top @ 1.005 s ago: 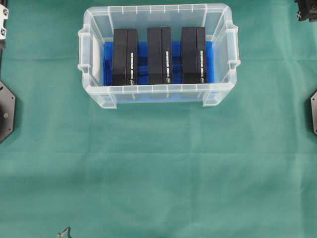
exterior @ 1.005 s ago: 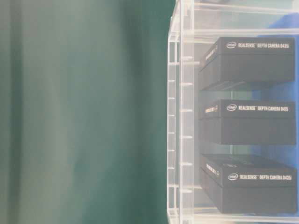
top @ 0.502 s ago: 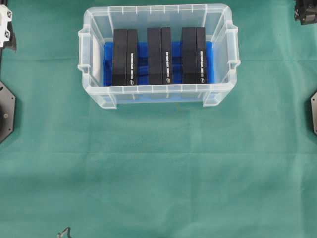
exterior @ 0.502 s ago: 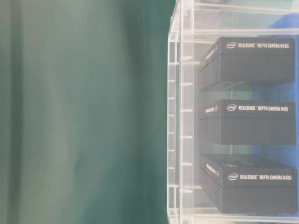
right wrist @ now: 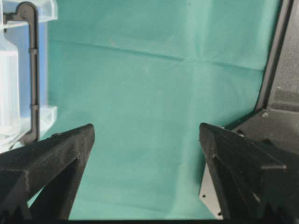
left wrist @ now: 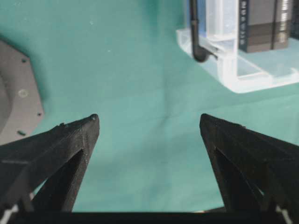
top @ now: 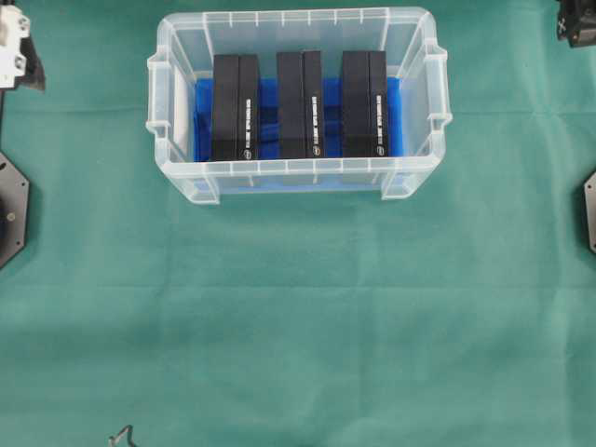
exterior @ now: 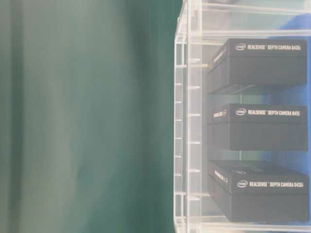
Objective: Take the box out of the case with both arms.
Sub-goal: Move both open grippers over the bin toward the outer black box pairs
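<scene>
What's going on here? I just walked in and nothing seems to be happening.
Nothing is being handled yet. Three black boxes stand side by side in the clear case on the green cloth. The left end effector and right end effector are open and empty, out beside the case.

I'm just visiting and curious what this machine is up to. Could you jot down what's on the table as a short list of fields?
surface: green cloth
case: clear plastic bin with blue floor lining, at the top middle of the overhead view
contents: three black boxes side by side, labelled RealSense depth camera
left gripper: open, empty, over cloth beside the case
right gripper: open, empty, over cloth beside the case
progress: no box lifted yet
</scene>
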Tool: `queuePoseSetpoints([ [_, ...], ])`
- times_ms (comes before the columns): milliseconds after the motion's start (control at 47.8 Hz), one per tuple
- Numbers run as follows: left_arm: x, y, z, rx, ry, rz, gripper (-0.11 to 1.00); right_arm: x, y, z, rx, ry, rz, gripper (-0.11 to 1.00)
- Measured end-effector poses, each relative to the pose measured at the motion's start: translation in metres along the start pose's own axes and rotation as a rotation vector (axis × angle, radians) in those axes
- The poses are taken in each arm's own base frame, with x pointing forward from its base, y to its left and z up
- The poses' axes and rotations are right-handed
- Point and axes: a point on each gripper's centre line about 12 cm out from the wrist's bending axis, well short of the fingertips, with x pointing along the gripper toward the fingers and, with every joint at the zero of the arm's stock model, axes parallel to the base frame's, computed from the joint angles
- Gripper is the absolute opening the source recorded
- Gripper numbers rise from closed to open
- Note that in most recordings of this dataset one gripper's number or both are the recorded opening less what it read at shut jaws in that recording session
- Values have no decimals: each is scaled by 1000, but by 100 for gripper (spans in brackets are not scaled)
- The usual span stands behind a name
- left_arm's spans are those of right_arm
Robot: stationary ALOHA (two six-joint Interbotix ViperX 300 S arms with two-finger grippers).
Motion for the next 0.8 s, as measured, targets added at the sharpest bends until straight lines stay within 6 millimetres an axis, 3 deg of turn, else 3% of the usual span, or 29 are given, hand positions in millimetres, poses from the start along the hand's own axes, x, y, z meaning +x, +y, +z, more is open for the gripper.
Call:
queuePoseSetpoints([
  [272, 11, -26, 9, 4, 22, 47, 92, 11, 20, 1, -13, 41, -10, 97],
  [795, 34, -90, 27, 26, 53, 112, 92, 25, 106, 1, -78, 45, 77, 97],
])
